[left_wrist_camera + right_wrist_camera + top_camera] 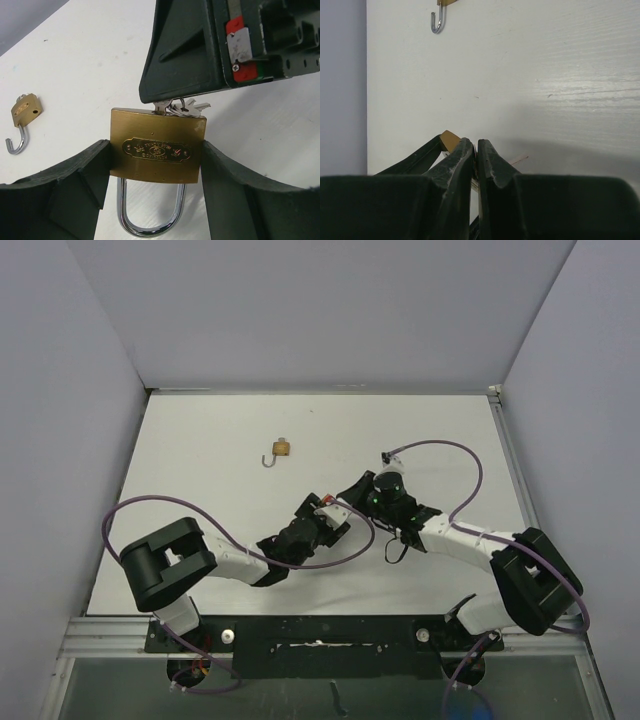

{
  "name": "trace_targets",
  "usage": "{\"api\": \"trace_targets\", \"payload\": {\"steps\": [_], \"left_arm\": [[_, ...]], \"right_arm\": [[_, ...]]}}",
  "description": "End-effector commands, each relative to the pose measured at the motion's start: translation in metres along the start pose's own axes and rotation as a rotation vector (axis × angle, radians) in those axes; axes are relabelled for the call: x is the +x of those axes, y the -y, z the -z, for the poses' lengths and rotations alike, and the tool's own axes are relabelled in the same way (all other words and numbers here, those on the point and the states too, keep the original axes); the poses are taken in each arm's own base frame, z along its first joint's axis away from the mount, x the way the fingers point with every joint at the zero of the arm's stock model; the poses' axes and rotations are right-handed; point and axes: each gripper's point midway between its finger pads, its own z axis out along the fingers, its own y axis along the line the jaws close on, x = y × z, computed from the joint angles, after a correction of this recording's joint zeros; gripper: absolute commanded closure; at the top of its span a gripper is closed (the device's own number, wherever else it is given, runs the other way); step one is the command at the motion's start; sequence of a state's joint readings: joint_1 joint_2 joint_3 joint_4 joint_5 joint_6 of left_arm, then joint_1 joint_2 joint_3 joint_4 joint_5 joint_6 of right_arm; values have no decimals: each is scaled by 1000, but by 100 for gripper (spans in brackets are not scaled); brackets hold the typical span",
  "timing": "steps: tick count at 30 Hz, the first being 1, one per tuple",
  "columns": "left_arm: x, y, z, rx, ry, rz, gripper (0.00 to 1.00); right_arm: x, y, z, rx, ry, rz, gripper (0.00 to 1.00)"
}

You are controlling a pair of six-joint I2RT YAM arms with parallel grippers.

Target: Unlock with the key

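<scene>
My left gripper is shut on a brass padlock, its steel shackle closed and pointing toward the camera. My right gripper is shut on a key set in the padlock's far end, with spare keys on a ring beside it. In the top view the two grippers meet at mid-table, the left and the right. In the right wrist view a corner of the padlock shows beside my fingers.
A second, smaller brass padlock lies toward the back of the white table with its shackle swung open; it also shows in the left wrist view and the right wrist view. Grey walls enclose the table on three sides.
</scene>
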State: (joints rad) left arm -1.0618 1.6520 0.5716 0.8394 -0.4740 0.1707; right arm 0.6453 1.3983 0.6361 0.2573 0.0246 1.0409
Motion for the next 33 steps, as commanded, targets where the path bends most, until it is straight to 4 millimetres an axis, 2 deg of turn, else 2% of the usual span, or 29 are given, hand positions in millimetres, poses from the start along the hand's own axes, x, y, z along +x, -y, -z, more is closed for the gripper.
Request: {"api": "trace_targets", "payload": {"steps": [1,2,4,11,15,19,23,25,26,27,30,33], "left_arm": [[-127,-21,-7,-79,365,188,100],[-126,-21,-7,-79,362,193,100],[-125,-21,-6,-79,354,208,100],[-119,-31,-4,-87,309,293,100],[-109,-45,-11,-132,219,375,100],[-100,-60,-21,-190,102,455,100],[-96,-74,-26,-261,34,569,100],[-94,-79,-24,-305,19,616,100],[-94,-78,-24,-302,17,637,100],[-94,-78,-24,-308,18,660,100],[-92,-78,-24,-327,8,722,100],[-93,-74,-26,-319,-5,764,100]], "right_arm": [[39,-19,14,-97,-189,-17,100],[36,-21,15,-112,-177,-17,97],[26,-24,19,-144,-145,-24,83],[-18,-18,38,-188,-28,-31,57],[-45,-1,54,-159,63,-43,45],[-61,29,67,-54,129,5,32],[-58,55,69,53,129,119,19],[-52,60,67,62,113,163,16],[-49,62,66,66,114,180,10],[-46,63,64,66,117,196,7],[-37,59,59,48,124,254,5],[-30,45,52,10,127,308,4]]}}
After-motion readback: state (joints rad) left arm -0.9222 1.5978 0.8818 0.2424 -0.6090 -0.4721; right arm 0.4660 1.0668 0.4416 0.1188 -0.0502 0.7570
